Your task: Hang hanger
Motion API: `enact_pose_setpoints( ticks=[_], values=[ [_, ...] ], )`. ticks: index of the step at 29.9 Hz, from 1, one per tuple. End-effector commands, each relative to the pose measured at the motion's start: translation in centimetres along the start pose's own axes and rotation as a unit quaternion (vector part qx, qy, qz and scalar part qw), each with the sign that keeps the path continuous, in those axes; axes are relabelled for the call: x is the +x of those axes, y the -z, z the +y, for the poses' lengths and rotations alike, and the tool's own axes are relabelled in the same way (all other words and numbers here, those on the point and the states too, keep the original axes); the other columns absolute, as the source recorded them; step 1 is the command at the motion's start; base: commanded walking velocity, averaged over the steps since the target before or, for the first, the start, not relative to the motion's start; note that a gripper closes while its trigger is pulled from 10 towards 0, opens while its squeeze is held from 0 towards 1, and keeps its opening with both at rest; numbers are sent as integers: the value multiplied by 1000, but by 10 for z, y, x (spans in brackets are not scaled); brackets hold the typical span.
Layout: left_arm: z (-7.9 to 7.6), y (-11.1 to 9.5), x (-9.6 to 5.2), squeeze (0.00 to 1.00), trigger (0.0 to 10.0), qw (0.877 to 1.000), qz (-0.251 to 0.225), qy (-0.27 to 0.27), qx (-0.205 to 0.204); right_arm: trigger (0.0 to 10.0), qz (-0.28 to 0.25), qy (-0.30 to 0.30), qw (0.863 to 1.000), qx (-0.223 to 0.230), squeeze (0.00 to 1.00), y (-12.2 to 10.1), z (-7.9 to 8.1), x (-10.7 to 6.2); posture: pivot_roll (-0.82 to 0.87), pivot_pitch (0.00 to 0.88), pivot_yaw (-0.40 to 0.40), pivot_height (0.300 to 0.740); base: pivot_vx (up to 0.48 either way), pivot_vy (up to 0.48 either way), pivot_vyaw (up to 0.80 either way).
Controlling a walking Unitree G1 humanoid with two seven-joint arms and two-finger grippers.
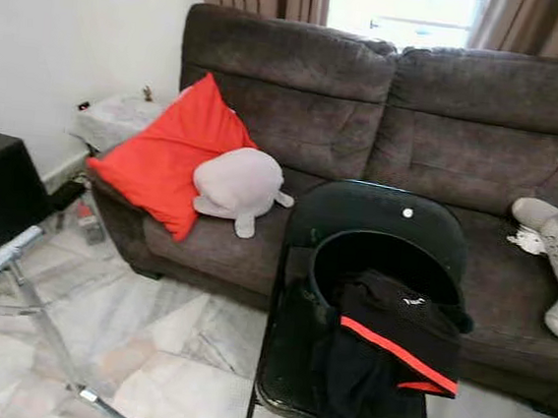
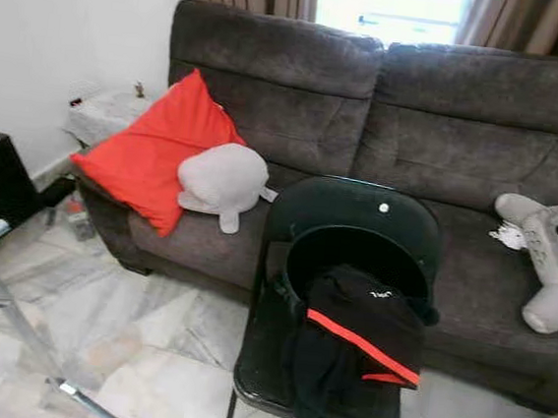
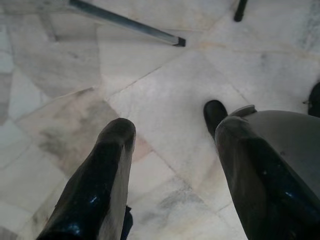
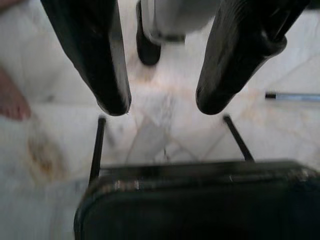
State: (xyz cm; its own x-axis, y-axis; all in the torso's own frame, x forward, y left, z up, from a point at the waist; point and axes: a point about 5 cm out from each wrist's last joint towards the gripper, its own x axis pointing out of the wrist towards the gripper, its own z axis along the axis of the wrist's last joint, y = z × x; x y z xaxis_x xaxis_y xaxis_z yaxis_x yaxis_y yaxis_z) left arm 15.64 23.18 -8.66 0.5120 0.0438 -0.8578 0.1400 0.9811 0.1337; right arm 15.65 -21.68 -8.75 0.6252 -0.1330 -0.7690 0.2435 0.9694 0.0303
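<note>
The robot is standing by a black chair (image 1: 342, 373) with black clothes (image 1: 390, 343) in a bucket (image 1: 382, 263). I cannot spot a hanger. Both grippers, left (image 3: 170, 150) and right (image 4: 162, 102), are hanging with jaws apart, empty. Next it needs to find the hanger.

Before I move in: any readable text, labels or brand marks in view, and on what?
No text can be read in any view.
Black garment with a red stripe in the basket on the black chair: a small white mark near its top, too small to read.
Chair back: a small white dot, not lettering.
Red cushion, plush toys, sofa: no markings visible.
</note>
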Motion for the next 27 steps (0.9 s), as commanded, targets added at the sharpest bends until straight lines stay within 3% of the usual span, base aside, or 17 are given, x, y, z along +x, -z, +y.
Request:
enact_pose_setpoints(
  ticks=[1, 3, 5, 7, 16, 19, 22, 23, 24, 25, 26, 27],
  values=[
    [3, 3, -1, 0, 10000, 1000, 10, -6, 4, 10000, -34, 13, 999, 13, 0, -5, -1, -1, -48, 0, 39, 740, 0, 0, 0],
    [3, 4, -1, 0, 10000, 1000, 10, -6, 4, 10000, -42, 13, 999, 13, 0, -6, -1, -1, -51, 0, 37, 740, 0, 0, 0],
    [3, 5, -1, 0, 10000, 1000, 9, -6, 6, 10000, -120, 9, 993, 7, 0, -37, 9, 2, -55, 0, 33, 740, 0, 0, 0],
    [3, 6, -1, 0, 10000, 1000, 9, -6, 5, 10000, -167, 10, 986, 0, 0, -52, 13, 1, -59, 0, 31, 740, 0, 0, 0],
    [1, 11, -2, 0, 10000, 1000, 15, 2, 9, 10000, -205, 8, 978, -33, 0, -24, 3, -27, -85, 0, 14, 740, 0, 0, 0],
    [0, 12, -2, 0, 10000, 1000, 17, 3, 9, 10000, -233, 26, 971, -41, 0, -21, 0, -41, -94, 0, 9, 740, 0, 0, 0],
    [0, 12, -2, 0, 10000, 1000, 18, 4, 9, 10000, -245, 41, 968, -45, 0, -22, -2, -44, -95, 0, 9, 740, 0, 0, 0],
    [0, 13, -2, 0, 10000, 1000, 20, 6, 12, 10000, -269, 79, 959, -35, 102, -31, -11, -51, -109, 0, 12, 740, 0, 0, 0],
    [0, 13, -2, 0, 10000, 1000, 20, 6, 12, 10000, -269, 79, 959, -35, 102, -31, -11, -51, -109, 0, 12, 740, 0, 0, 0],
    [-1, 13, -3, 0, 10000, 1000, 21, 7, 15, 10000, -282, 95, 954, -29, 843, -37, -16, -54, -109, 0, 12, 740, 0, 0, 0],
    [-1, 13, -3, 0, 10000, 1000, 22, 10, 18, 10000, -282, 106, 953, -36, 1000, -42, -21, -53, -110, 0, 11, 740, 0, 0, 0],
    [-1, 13, -3, 0, 10000, 1000, 22, 11, 19, 10000, -281, 108, 953, -38, 1000, -43, -22, -53, -110, 0, 11, 740, 0, 0, 0]
  ],
)
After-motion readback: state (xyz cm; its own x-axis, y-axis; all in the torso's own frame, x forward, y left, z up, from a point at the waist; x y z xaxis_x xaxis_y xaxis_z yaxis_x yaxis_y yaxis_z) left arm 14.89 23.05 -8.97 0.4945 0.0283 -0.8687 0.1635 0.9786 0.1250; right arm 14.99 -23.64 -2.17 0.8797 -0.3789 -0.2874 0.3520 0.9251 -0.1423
